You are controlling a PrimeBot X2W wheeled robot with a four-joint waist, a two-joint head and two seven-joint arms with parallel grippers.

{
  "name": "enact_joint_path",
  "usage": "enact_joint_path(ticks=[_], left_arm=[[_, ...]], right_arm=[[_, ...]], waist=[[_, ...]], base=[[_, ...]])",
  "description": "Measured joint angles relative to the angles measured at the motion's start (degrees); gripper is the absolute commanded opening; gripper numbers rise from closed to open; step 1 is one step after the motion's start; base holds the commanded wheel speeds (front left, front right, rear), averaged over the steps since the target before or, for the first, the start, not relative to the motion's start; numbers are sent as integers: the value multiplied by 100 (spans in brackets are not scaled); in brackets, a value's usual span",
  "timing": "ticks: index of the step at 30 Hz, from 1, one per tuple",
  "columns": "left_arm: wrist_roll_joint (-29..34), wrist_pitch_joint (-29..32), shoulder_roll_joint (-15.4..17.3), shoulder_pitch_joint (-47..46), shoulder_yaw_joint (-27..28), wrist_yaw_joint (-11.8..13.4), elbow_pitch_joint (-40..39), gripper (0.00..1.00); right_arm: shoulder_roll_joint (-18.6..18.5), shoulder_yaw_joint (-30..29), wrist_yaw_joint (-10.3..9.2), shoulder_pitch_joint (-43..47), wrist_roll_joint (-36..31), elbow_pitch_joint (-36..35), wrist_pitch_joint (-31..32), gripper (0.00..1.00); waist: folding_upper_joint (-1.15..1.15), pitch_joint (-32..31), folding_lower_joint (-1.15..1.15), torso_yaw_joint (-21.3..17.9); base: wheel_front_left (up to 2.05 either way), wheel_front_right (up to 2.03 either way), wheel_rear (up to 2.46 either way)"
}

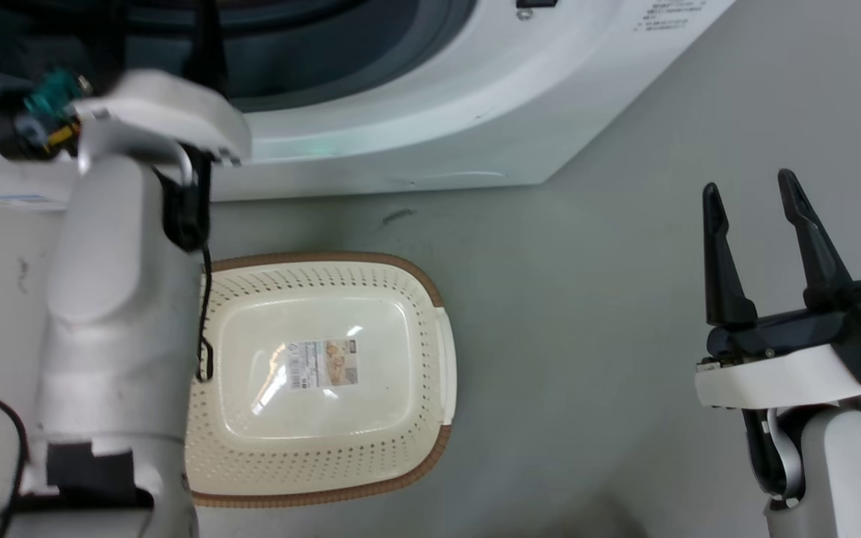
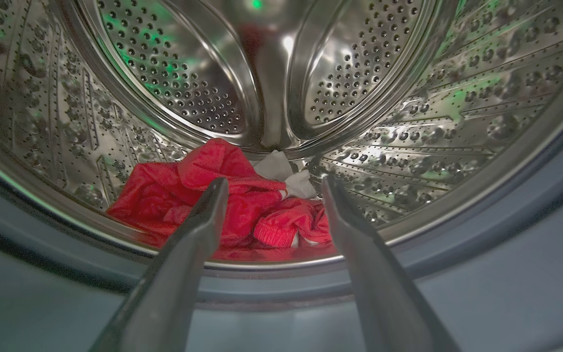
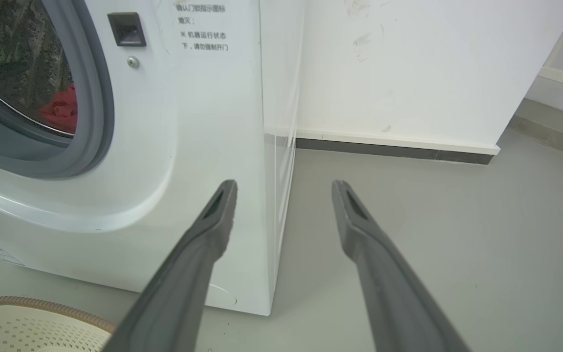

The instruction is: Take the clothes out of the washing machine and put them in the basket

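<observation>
Clothes (image 2: 174,190) crumpled red, perhaps white piece behind, in perforated steel drum (image 2: 174,73); left claw (image 2: 274,181) spread, empty; right claw (image 1: 748,180) spread.

In the head view, the basket (image 1: 311,478) is set on the floor (image 1: 587,299), with the washing machine (image 1: 430,112) placed at its 12 o'clock, apart from it. The basket's 9 o'clock side is overlapped by the left forearm (image 1: 109,314). The right hand (image 1: 748,181) is held over the floor at the basket's 3 o'clock, well apart. The clothes (image 2: 223,195) are heaped in the drum (image 2: 457,98) at its 6 o'clock, just behind the front lip. The left hand (image 2: 274,183) is pointed into the drum, fingers parted before the heap.
</observation>
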Motion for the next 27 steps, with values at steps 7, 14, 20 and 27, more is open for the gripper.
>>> enact_joint_path(ticks=[7, 14, 20, 27], left_arm=[[-21, 196, 259, -1245, -63, -96, 1039, 100], [-52, 1103, 539, -2270, -151, -146, 1906, 100], [-60, 2214, 825, -2980, -260, -198, 2541, 100], [-60, 3452, 1158, -3487, -381, -224, 3096, 100]], right_arm=[[-1, 224, 0, -257, 182, 203, -97, 100], [-1, 455, 0, -420, 392, 412, -157, 100], [-2, 609, -1, -522, 605, 511, -186, 100], [-2, 798, -1, -577, 855, 498, -189, 100]], waist=[[0, 421, 0, -300], [0, 691, 0, -623], [0, 838, 0, -877], [0, 980, 0, -1172]], base=[[0, 0, 0], [0, 0, 0], [0, 0, 0], [0, 0, 0]])
